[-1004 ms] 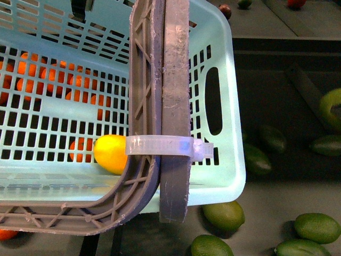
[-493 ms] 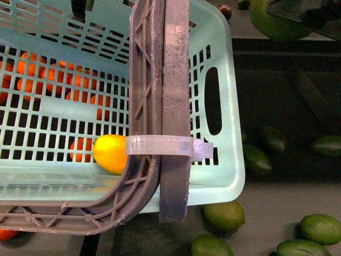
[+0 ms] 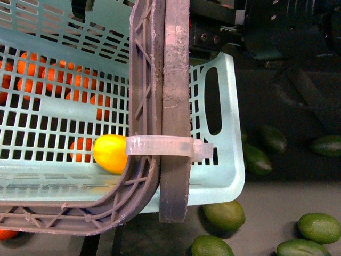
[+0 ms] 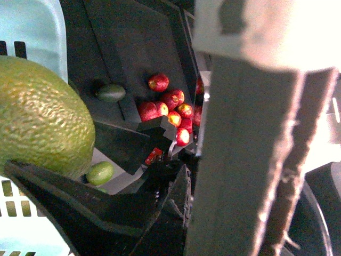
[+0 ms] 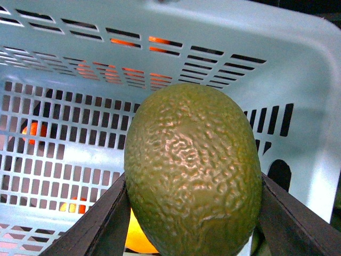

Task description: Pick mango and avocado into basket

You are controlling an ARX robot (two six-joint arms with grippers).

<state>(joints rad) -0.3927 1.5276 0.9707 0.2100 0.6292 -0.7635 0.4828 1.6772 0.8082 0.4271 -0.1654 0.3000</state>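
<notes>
Surface: a dark grey table (image 3: pixel 266 213) with loose green fruits (image 3: pixel 224 214) lying on it outside the basket (image 3: pixel 229 160). In the left wrist view, red apples (image 4: pixel 170 104) lie heaped in a dark tray further off.

Basket: aqua, with slotted walls, close under the front camera. Its grey handle (image 3: pixel 173 106) stands upright and is bound with a white zip tie (image 3: pixel 160 145). Oranges (image 3: pixel 42 74) show through the lattice and appear to lie outside it.

Mango (image 3: pixel 109 153): inside the basket on its floor, just beside the handle's foot. This half of the task is judged done.

Avocado (image 5: pixel 194 170): held in the air by the right gripper (image 5: pixel 194 216), whose dark fingers (image 5: pixel 98 226) are clamped on either flank of the fruit. The right wrist view puts it over the basket's open interior, with the mango's yellow showing below it. The grip across the broad part leaves the long axis free and looks secure. Its position suggests it is being held there for release into the basket. In the front view the dark right arm (image 3: pixel 287 26) sits at the basket's far corner.

Left gripper: its fingers cannot be made out. A grey bar, probably the handle, fills the left wrist view close up, so whether it is grasped cannot be told.

Markings: no brand, label or legible writing found on any item.
</notes>
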